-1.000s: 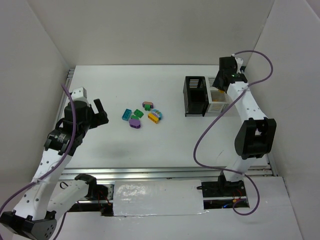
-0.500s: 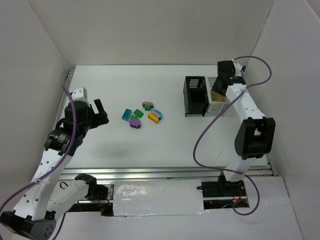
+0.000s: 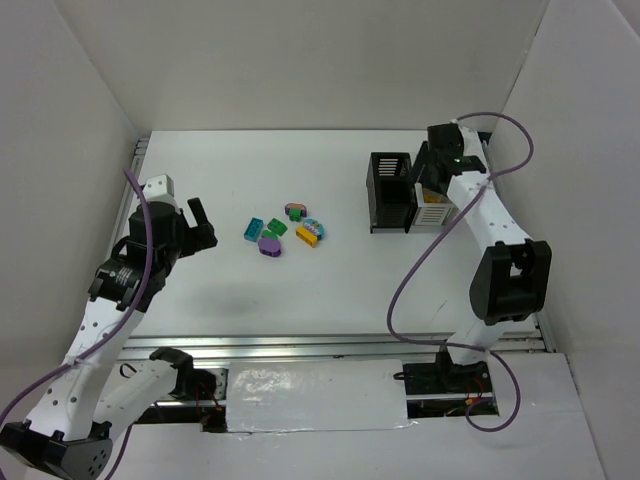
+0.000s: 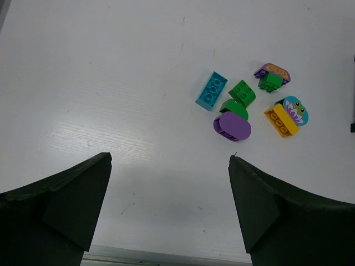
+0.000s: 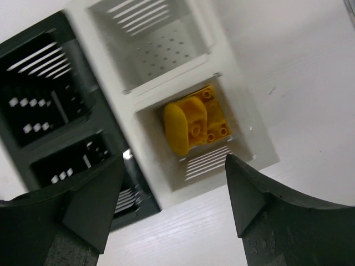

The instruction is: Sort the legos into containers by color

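Overhead, the white table [image 3: 330, 290] is the largest thing in view. The left gripper [image 4: 169, 163] hangs above the table's left part, jaws wide apart with nothing between them. The right gripper [image 5: 173, 166] hovers over the containers [image 3: 392, 212] at the far right, its jaws also apart and empty.

From the right wrist, the two black bins [image 5: 39, 83] lie ahead and left of that gripper's gap. The near white bin [image 5: 205, 163] sits straight ahead between the fingers, with the far white bin [image 5: 161, 52] beyond it. Two yellow legos lie side by side and touching on the floor of the near white bin. One is a rounded yellow piece [image 5: 180, 128], whose long axis points away from the gripper with a slight lean. The other is a studded yellow brick [image 5: 213, 119] on its right, studs facing the camera.

The loose legos [image 3: 285, 230] lie bunched ahead of the left gripper, right of its midline.
- The purple dome [image 4: 232, 126] is nearest, its long axis running across the gripper's gap.
- The teal brick [image 4: 211, 90], studs up, has its long axis slanting away to the right.
- The orange brick [image 4: 280, 121] slants the opposite way and touches a printed teal piece [image 4: 294, 109].
- Two green pieces [image 4: 242, 92] sit between the teal brick and the purple dome.
- A purple-and-green pair [image 4: 272, 76] lies farthest out.
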`<action>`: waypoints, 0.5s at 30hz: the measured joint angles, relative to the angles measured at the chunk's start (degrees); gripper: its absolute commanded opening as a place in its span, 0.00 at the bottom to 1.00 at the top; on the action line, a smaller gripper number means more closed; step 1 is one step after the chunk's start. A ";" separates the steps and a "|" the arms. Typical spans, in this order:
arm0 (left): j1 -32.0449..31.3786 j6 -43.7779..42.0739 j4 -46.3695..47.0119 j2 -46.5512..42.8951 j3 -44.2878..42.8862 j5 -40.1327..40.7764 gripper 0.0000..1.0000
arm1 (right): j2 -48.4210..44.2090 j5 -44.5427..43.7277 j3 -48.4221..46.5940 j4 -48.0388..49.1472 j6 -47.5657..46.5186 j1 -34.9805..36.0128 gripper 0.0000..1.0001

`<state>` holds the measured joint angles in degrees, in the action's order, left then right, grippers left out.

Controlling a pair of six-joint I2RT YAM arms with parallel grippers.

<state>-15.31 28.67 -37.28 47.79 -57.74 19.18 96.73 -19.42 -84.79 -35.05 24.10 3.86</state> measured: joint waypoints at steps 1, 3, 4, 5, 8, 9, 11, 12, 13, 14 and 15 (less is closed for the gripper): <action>0.00 0.00 0.00 0.00 0.00 0.02 1.00 | -0.70 0.57 0.24 0.04 -0.72 1.16 0.81; 0.00 0.00 0.00 0.02 0.00 0.02 1.00 | -2.47 2.84 0.61 0.31 -2.89 5.18 0.81; 0.00 0.00 0.00 0.07 0.00 0.02 1.00 | -3.21 4.26 0.57 0.61 -4.31 8.11 0.81; 0.00 0.00 0.00 0.09 0.00 0.04 1.00 | -3.63 5.97 0.31 0.85 -5.81 11.61 0.81; 0.00 0.07 -0.04 0.13 0.00 0.50 1.00 | -2.97 11.93 -1.90 1.03 -9.68 22.47 0.81; 0.00 0.11 -0.04 0.13 0.00 0.76 1.00 | -2.25 13.70 -2.75 0.96 -10.69 25.31 0.81; 0.00 0.15 -0.07 0.13 0.00 1.44 1.00 | 0.46 17.42 -4.72 0.96 -12.46 29.94 0.90; 0.00 0.15 -0.07 0.13 0.00 1.66 1.00 | 2.01 18.36 -5.68 0.92 -13.11 31.10 0.92; 0.00 0.15 -0.07 0.13 0.00 1.77 0.99 | 4.20 19.19 -6.97 0.72 -13.86 32.02 0.92; 0.00 0.15 -0.07 0.17 0.00 1.79 0.99 | 6.49 19.52 -8.15 0.59 -14.58 32.61 0.93; 0.00 0.13 -0.07 0.26 0.00 1.77 1.00 | 9.20 19.65 -9.44 0.52 -15.19 32.98 0.95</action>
<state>-15.31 28.80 -37.34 48.05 -57.74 20.95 105.93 0.23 -94.24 -34.52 8.91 36.84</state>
